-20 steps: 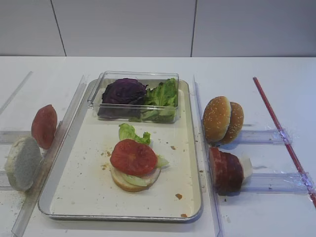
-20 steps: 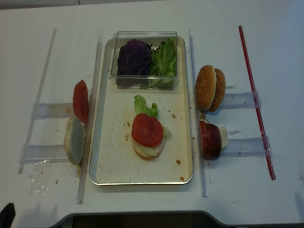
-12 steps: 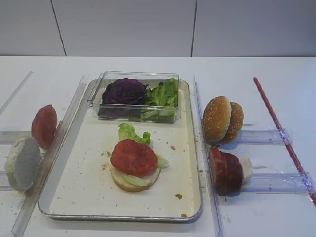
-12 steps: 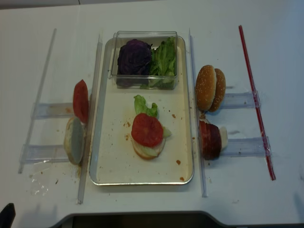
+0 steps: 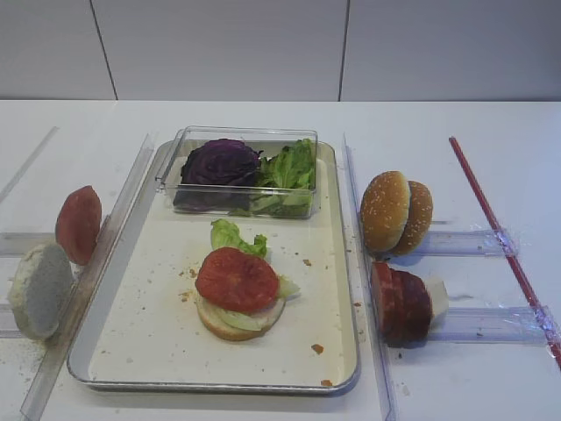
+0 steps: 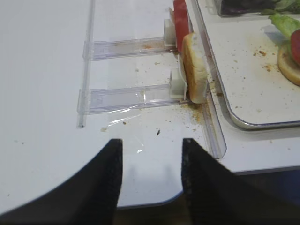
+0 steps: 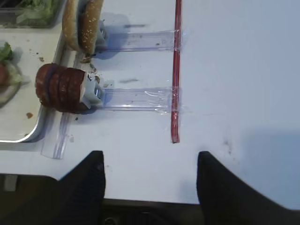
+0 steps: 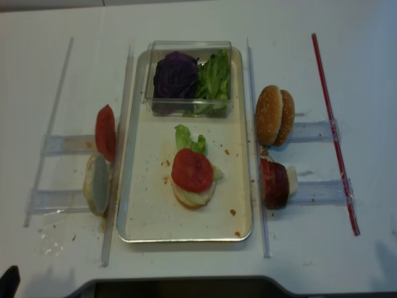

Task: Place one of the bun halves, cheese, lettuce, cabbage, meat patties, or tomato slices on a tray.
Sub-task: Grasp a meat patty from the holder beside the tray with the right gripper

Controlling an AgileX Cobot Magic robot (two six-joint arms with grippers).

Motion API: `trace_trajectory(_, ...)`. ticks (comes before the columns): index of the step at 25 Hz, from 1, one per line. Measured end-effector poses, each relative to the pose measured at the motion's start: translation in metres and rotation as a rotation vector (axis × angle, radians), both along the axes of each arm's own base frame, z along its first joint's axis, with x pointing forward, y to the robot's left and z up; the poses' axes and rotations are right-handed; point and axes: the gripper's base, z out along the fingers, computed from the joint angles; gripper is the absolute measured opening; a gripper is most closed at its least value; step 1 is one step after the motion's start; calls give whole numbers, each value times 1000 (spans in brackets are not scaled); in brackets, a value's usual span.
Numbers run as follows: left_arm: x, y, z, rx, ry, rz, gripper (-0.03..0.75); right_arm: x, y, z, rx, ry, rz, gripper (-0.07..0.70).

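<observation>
Nothing's really moved since the earlier frames. Your right gripper and left gripper both hang spread and empty; the meat patties sit stacked just beside the tray.

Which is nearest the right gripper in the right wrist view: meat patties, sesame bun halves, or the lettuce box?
1. Meat patties, lower left, beside the tray.
2. Bun halves, farther up, left.
3. Lettuce box, top-left corner, farthest from the right gripper.
</observation>
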Motion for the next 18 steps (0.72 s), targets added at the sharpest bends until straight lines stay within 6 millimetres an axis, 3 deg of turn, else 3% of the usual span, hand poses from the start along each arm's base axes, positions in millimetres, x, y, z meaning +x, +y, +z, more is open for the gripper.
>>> trace_trajectory(9, 0, 0, 0, 0, 0, 0, 287, 54, 7, 49, 100, 181, -49, 447)
trace_trajectory(18, 0, 0, 0, 0, 0, 0, 287, 97, 13, 45, 140, 333, -41, 447)
